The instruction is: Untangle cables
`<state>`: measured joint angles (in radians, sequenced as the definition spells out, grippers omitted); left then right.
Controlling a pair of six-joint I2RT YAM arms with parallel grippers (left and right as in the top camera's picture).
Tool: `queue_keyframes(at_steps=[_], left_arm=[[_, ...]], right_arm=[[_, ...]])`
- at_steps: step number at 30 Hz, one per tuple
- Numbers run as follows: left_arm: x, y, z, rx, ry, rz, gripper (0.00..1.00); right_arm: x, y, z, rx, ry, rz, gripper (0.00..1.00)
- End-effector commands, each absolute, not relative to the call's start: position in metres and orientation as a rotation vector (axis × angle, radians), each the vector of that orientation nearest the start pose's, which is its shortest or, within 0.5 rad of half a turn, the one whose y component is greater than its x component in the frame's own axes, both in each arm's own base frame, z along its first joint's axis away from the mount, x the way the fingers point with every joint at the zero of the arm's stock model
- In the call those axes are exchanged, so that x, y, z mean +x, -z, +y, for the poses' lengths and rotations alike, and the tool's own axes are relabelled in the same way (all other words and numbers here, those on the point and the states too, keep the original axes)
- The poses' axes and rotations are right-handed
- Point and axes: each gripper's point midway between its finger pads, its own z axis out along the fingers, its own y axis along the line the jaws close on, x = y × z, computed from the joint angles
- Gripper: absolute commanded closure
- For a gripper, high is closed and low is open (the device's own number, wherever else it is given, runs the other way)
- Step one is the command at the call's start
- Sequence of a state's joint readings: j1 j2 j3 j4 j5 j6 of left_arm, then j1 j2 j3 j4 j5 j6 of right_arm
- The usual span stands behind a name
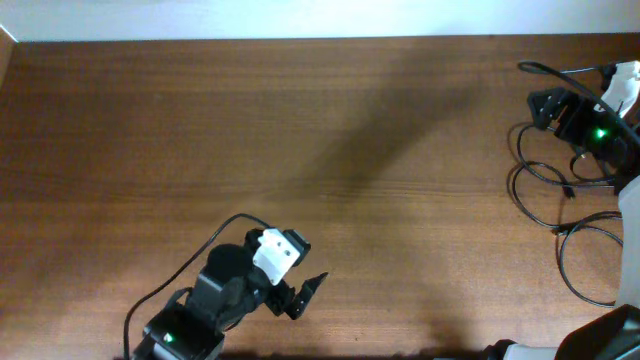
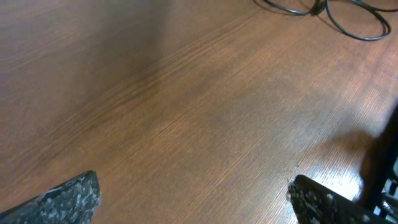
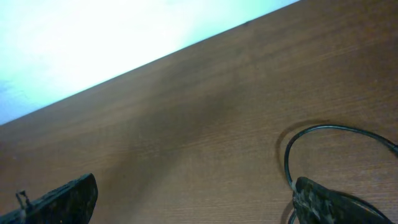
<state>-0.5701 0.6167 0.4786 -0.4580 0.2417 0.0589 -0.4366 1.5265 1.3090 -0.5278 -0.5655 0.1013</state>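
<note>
The cables (image 3: 329, 127) lie just ahead of the right gripper (image 1: 545, 105). A thin black arc curves close beside one of its fingers (image 3: 336, 205), and in the overhead view the other loose loops trail back alongside that arm. Its jaws stand wide apart with nothing between them. The left gripper (image 1: 308, 292) is likewise spread wide and empty; from it the cables sit far ahead and off to one side, well apart across bare table (image 1: 300, 130). The right arm is clearly the nearer. The loops have no single long axis, but the nearest strand runs roughly fore and aft beside one finger, so pinching it probably calls for little wrist turn. Nothing blocks the reach; the left arm's own thick wire (image 1: 190, 265) trails behind that gripper
</note>
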Motion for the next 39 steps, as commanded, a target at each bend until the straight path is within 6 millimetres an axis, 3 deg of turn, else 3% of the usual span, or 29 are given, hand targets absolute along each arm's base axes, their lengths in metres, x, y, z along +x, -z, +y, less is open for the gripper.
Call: queue_keyframes(at_steps=[1, 9, 17, 23, 30, 35, 39], left_arm=[[0.19, -0.149, -0.168, 0.791, 0.542, 2.013, 0.01], [0.19, -0.133, -0.153, 0.715, 0.545, 1.943, 0.01], [0.192, -0.138, -0.14, 0.641, 0.534, 1.812, 0.01], [0.197, -0.129, -0.129, 0.589, 0.497, 1.789, 0.01], [0.201, -0.152, -0.12, 0.543, 0.459, 1.689, 0.01], [0.216, -0.177, -0.109, 0.48, 0.4, 1.54, 0.01], [0.222, -0.183, -0.101, 0.51, 0.289, 1.463, 0.01]], right_arm=[[0.423, -0.236, -0.094, 0.299, -0.464, 2.196, 0.01], [0.423, -0.236, -0.094, 0.299, -0.464, 2.196, 0.01], [0.423, -0.236, -0.094, 0.299, -0.463, 2.196, 0.01], [0.423, -0.236, -0.094, 0.299, -0.464, 2.196, 0.01], [0.423, -0.236, -0.094, 0.299, -0.463, 2.196, 0.01], [0.423, -0.236, -0.094, 0.299, -0.464, 2.196, 0.01], [0.423, -0.236, -0.094, 0.299, -0.464, 2.196, 0.01]])
